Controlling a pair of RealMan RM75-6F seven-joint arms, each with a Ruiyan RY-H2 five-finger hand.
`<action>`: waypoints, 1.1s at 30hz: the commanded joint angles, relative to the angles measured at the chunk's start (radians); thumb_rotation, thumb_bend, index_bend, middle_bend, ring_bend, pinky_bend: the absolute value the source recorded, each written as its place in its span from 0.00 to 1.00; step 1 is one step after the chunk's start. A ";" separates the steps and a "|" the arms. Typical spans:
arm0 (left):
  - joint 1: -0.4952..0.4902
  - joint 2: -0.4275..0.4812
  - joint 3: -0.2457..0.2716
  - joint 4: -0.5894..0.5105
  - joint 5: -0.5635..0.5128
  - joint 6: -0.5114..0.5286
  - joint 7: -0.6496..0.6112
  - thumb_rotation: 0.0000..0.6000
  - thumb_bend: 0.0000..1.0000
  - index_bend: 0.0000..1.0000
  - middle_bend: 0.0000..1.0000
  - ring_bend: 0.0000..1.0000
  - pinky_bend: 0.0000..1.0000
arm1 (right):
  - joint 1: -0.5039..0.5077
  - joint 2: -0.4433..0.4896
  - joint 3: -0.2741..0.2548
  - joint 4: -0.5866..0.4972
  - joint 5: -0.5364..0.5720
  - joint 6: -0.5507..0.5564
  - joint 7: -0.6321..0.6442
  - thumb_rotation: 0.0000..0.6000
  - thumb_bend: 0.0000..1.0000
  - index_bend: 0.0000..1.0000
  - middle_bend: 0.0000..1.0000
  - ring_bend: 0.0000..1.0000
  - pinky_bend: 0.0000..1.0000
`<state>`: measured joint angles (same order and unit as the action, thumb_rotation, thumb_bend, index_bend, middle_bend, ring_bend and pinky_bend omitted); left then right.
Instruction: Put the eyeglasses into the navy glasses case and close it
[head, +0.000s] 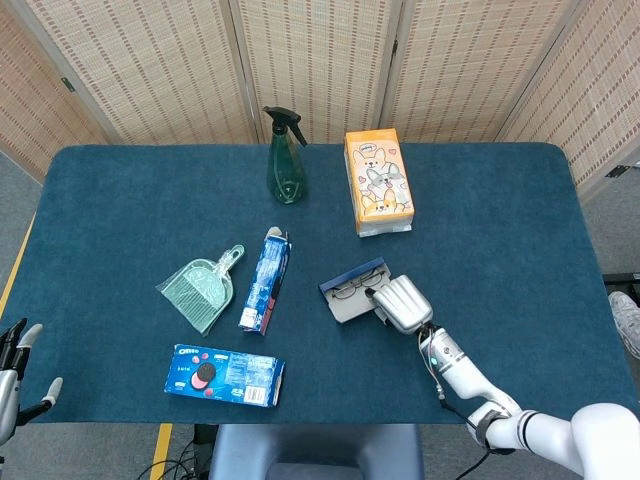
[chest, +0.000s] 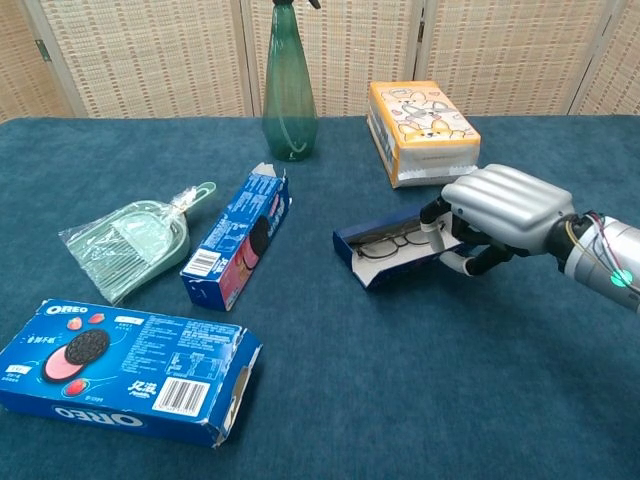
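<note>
Blue tabletop: right hand (chest: 500, 212) grips navy glasses case (chest: 385, 250) lid over eyeglasses (chest: 385, 244); box (chest: 120, 368) reads OREO.

The table (head: 480, 200) is covered in deep teal cloth, and the glasses case (chest: 385, 245) is navy outside, grey within. The spray bottle (head: 283, 160) is tinted dark green, the dustpan (head: 200, 290) mint, the tissue box (head: 377, 180) orange with cartoon animals, the Oreo boxes (chest: 120, 370) blue.
</note>
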<state>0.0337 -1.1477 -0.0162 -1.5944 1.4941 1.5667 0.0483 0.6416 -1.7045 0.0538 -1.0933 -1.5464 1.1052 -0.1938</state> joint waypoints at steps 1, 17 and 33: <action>0.000 0.000 0.000 0.000 0.001 0.000 -0.001 1.00 0.36 0.10 0.00 0.01 0.14 | -0.021 0.056 -0.019 -0.074 -0.007 0.015 -0.013 1.00 0.47 0.70 1.00 1.00 1.00; -0.003 0.000 0.000 -0.004 0.008 0.001 -0.003 1.00 0.36 0.10 0.00 0.01 0.14 | 0.000 0.169 0.029 -0.278 0.070 -0.058 -0.135 1.00 0.49 0.72 1.00 1.00 1.00; 0.009 0.008 0.004 -0.003 0.004 0.011 -0.012 1.00 0.36 0.10 0.00 0.01 0.14 | 0.111 0.058 0.089 -0.175 0.159 -0.192 -0.218 1.00 0.49 0.72 1.00 1.00 1.00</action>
<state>0.0428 -1.1393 -0.0123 -1.5977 1.4979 1.5773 0.0361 0.7473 -1.6395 0.1399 -1.2755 -1.3923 0.9188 -0.4082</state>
